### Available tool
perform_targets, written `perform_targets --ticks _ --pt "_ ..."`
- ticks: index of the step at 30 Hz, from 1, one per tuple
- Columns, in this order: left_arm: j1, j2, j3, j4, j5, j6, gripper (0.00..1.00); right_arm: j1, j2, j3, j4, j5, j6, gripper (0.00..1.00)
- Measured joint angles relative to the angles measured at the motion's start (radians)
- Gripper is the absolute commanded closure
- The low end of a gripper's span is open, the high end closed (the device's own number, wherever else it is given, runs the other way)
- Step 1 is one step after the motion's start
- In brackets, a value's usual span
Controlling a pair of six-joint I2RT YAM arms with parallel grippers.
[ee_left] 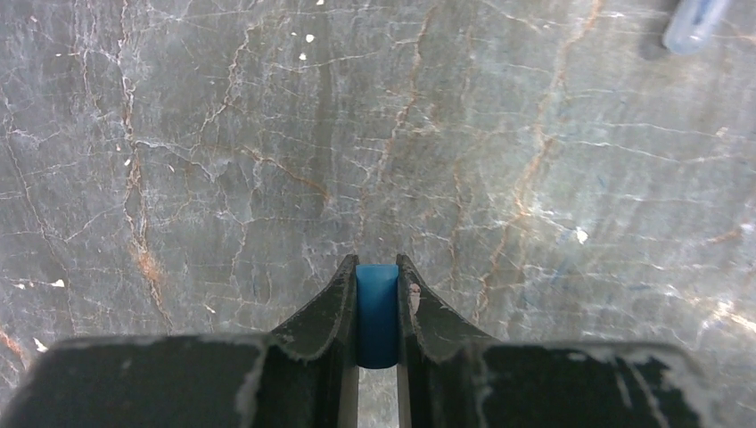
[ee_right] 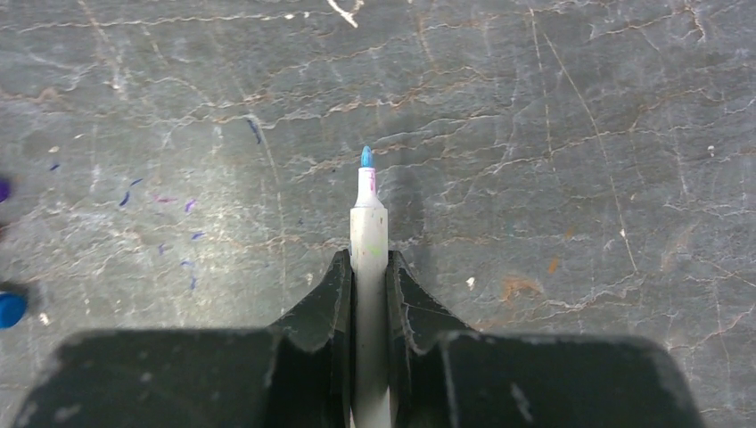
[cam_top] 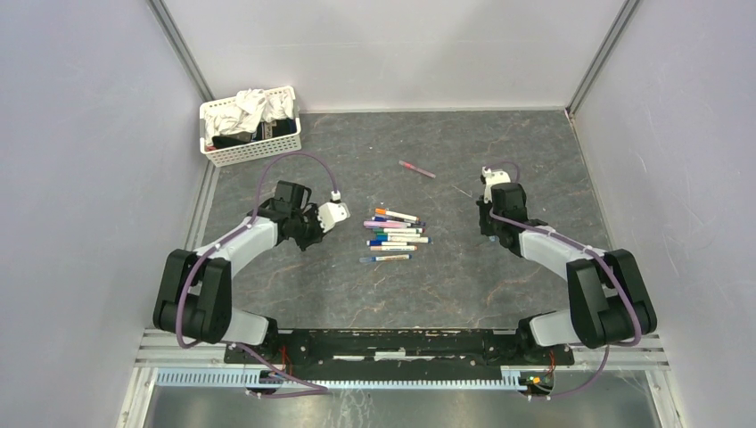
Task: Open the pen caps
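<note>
Top external view shows the grey table (cam_top: 464,294) with a bunch of pens (cam_top: 395,234) in the middle, seemingly capped, though small to judge. The right gripper (ee_right: 368,257) is closed narrow on one white barrel (ee_right: 369,227), its blue tip (ee_right: 366,157) bare. The left gripper (ee_left: 377,263) pinches the blue cap (ee_left: 377,312). One pen is opened, I judge; the others wait.

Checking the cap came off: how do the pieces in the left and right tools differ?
The blue cap in the left tool is stubby; the pen barrel in the right tool juts far out. The cap is all blue; the barrel white, blue-tipped. Both are clamped.
</note>
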Motion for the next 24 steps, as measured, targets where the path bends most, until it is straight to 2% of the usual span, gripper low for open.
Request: perform_targets --ticks 4,12,22,24 --pt "0.0 0.042 -0.005 0.059 -0.019 -0.008 0.82 -0.023 0.038 0.0 0.026 0.012 -0.002 0.79" --pt "0.0 0.092 -0.008 0.104 -0.03 -0.009 0.65 -0.047 0.089 0.006 0.041 0.011 0.005 0.61" --pt "0.0 0.094 0.004 0.094 -0.018 -0.032 0.43 -0.051 0.079 0.006 0.038 0.019 0.013 0.53" --pt "0.001 0.094 0.024 0.062 -0.011 -0.048 0.3 -0.051 0.059 0.008 0.026 0.018 0.016 0.49"
